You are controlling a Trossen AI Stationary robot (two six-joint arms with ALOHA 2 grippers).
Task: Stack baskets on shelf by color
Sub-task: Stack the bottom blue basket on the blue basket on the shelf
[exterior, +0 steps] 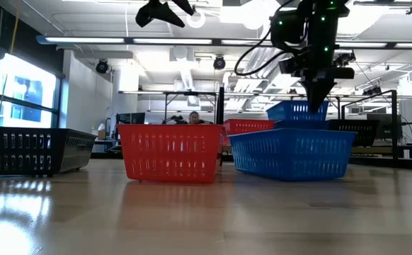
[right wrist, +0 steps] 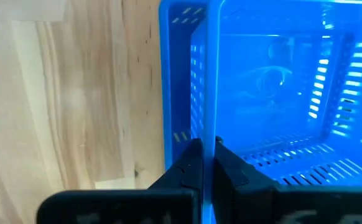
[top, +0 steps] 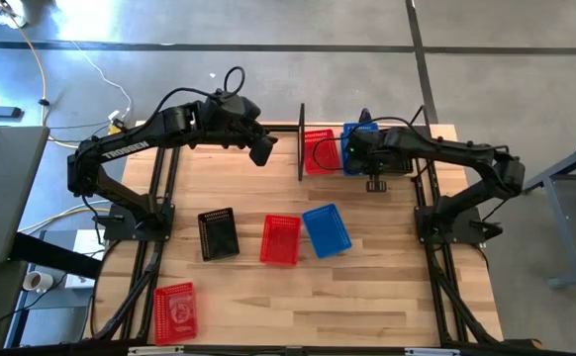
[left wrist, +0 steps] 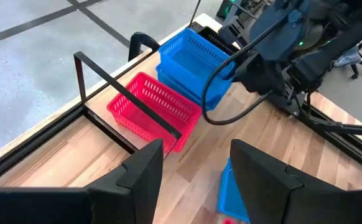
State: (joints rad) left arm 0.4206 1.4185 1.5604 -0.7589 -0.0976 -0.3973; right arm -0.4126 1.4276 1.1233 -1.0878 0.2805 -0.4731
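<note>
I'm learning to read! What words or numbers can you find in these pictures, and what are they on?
"TROSSEN": white letters along the left arm, seen from above.
Pale round mark on the bottom of the red basket at the table's near left corner: too blurred to read.
Embossed mark on the floor of the blue basket in the right claw: unreadable.

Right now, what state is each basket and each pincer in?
left pincer: open, empty, raised beside the shelf.
right pincer: shut on top blue basket.
top blue basket: gripped, sitting in lower blue basket.
shelf red basket: upright, unstacked.
black basket, middle red basket, loose blue basket: on the table, single, untouched.
corner red basket: alone, untouched.
</note>
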